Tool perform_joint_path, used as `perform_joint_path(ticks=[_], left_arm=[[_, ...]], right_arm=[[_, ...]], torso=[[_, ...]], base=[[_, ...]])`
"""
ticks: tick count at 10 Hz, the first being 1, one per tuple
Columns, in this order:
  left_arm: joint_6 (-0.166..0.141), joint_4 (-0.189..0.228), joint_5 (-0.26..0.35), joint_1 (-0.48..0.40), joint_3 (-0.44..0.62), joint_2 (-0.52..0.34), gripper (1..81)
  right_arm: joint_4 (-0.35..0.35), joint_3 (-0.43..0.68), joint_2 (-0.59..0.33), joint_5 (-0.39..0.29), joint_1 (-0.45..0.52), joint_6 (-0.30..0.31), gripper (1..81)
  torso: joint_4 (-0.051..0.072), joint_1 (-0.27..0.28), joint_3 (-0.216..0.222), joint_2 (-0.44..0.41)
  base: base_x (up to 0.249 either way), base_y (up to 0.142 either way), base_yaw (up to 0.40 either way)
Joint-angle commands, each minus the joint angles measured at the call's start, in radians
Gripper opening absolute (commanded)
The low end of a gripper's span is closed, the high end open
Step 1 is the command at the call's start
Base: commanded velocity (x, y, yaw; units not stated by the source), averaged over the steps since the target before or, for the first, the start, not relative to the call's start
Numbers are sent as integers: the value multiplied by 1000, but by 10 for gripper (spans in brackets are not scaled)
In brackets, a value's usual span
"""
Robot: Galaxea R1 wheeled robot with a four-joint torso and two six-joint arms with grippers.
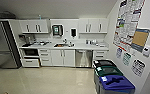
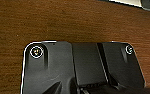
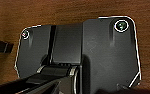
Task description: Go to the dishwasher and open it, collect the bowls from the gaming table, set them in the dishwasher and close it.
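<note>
The dishwasher (image 1: 83, 58) is straight ahead across the room, a brushed steel front under the counter between white cabinet fronts, and its door is shut. The bowls and the gaming table are out of view. In the left wrist view my arm's dark plate (image 2: 81, 67) hangs over a brown wood-grain surface (image 2: 66, 20). The right wrist view has the same dark plate (image 3: 91, 50) over brown wood grain (image 3: 53, 10).
A tall steel fridge (image 1: 2, 45) stands at the left. The white counter (image 1: 86, 46) carries a sink (image 1: 61, 45), with wall cupboards (image 1: 34, 26) above. Black (image 1: 103, 63), green (image 1: 108, 71) and blue (image 1: 116, 84) bins line the right wall under posters. Pale floor (image 1: 41, 80) stretches to the cabinets.
</note>
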Motion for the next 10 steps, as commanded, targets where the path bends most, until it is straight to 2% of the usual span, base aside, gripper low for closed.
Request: perform_joint_path(ticks=[1, 10], left_arm=[[3, -3, 44, -57, 2, 6, 811], [3, -4, 44, -57, 2, 6, 811]], right_arm=[[9, 0, 0, -51, 50, 1, 811], [6, 0, 0, -51, 51, -1, 811]], torso=[[0, 0, 0, 0], [0, 0, 0, 0]], base=[[103, 0, 0], [97, 0, 0]])
